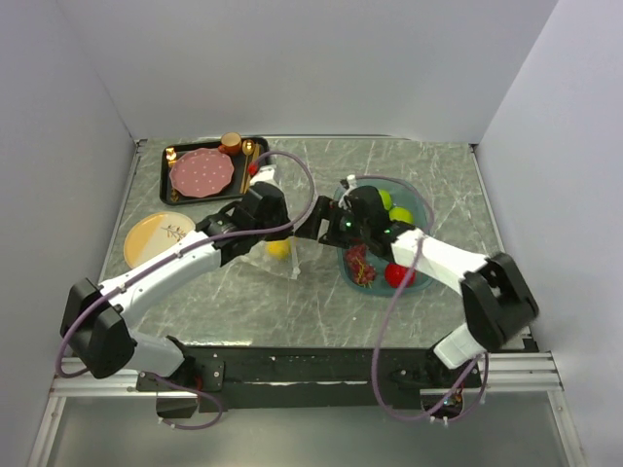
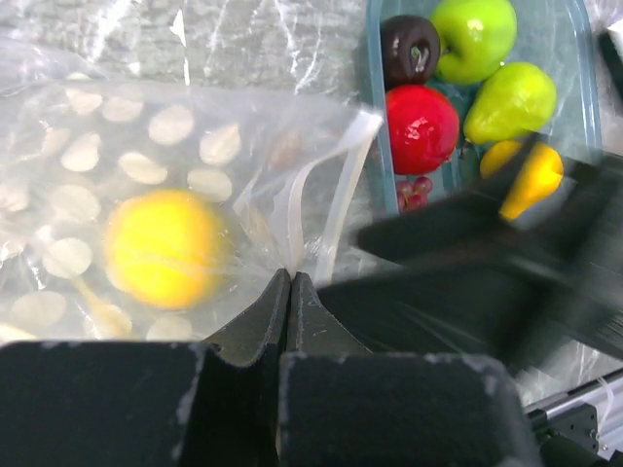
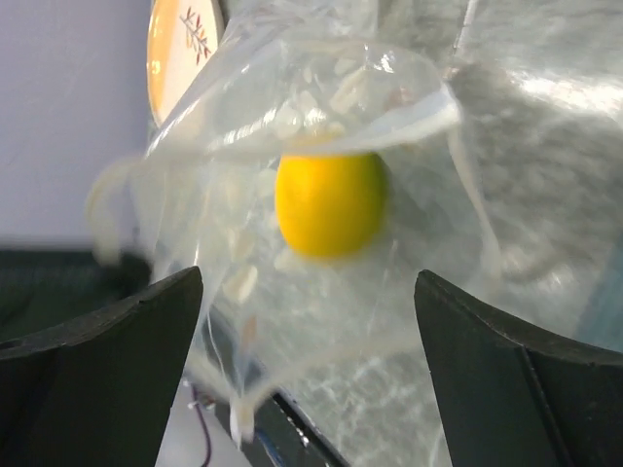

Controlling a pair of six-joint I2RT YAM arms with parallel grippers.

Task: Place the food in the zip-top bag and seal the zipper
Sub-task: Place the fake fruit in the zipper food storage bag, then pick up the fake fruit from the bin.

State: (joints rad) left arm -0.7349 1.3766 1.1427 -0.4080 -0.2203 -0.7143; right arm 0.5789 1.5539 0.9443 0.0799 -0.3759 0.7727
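a: fruit first. how many?
b: seven. yellow ball (image 2: 161, 248), one, left of frame, in the bag. red ball (image 2: 421, 126), one. greens, two: green apple (image 2: 474, 37), green pear (image 2: 511, 97). dark brown ball (image 2: 409, 49), one. yellow-orange fruit (image 2: 531, 180), one. dark red bunch (image 2: 414, 192), one.
a: holders?
b: zip-top bag (image 2: 97, 126), one. teal tray (image 2: 557, 44), one. black tray (image 1: 195, 146), one, upper left.
a: tableware?
b: plates, two: pink dotted plate (image 1: 201, 172), yellow plate (image 1: 156, 238). orange cup (image 1: 231, 143), one.

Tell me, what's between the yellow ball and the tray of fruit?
In the left wrist view, the zip-top bag's clear wall and its white zipper lie between the yellow ball and the teal tray.
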